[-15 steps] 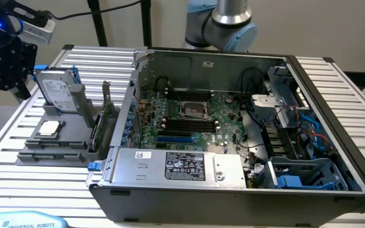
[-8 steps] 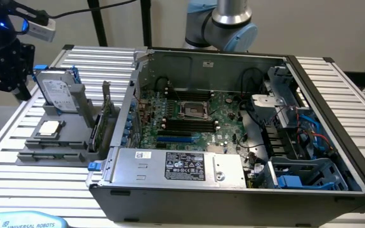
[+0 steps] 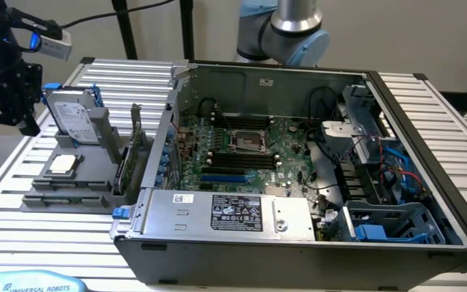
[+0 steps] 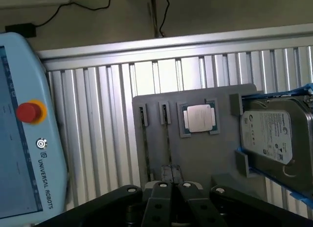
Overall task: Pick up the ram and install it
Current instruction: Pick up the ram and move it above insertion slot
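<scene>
Silver arm (image 3: 294, 18), black gripper (image 4: 171, 174)
Grey metal tube with pale-blue joint caps — matte black fingers (image 4: 157, 205), small silver screws.

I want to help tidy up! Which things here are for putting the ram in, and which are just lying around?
For the job:
- gripper, shut, near the grey holder
- ram, in the holder
- black memory slots on the motherboard

Just lying about:
- hard drive
- processor chip
- expansion card
- teach pendant

Jaws together — processor chip (image 4: 198, 118), grey tray (image 4: 195, 153)
</scene>
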Motion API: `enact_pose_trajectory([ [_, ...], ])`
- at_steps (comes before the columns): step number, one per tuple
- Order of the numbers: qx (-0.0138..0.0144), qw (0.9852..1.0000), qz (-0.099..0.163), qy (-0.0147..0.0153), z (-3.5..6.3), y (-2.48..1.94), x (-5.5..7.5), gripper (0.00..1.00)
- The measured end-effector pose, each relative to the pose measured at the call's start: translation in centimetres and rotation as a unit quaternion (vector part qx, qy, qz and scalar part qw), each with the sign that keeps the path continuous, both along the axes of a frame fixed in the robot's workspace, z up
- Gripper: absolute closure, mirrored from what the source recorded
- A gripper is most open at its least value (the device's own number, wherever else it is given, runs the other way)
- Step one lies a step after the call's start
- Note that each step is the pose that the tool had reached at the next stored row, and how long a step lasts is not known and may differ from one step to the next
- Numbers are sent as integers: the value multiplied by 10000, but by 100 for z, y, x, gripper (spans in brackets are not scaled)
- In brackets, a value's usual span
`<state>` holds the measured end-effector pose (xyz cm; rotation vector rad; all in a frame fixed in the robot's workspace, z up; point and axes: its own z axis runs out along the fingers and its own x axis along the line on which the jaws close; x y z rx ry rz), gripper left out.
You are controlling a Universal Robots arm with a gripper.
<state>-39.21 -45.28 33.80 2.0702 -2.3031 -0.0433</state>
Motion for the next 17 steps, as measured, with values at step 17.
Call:
enact_pose_trajectory([
  [17, 89, 9998, 186, -85, -218, -222, -1, 88],
])
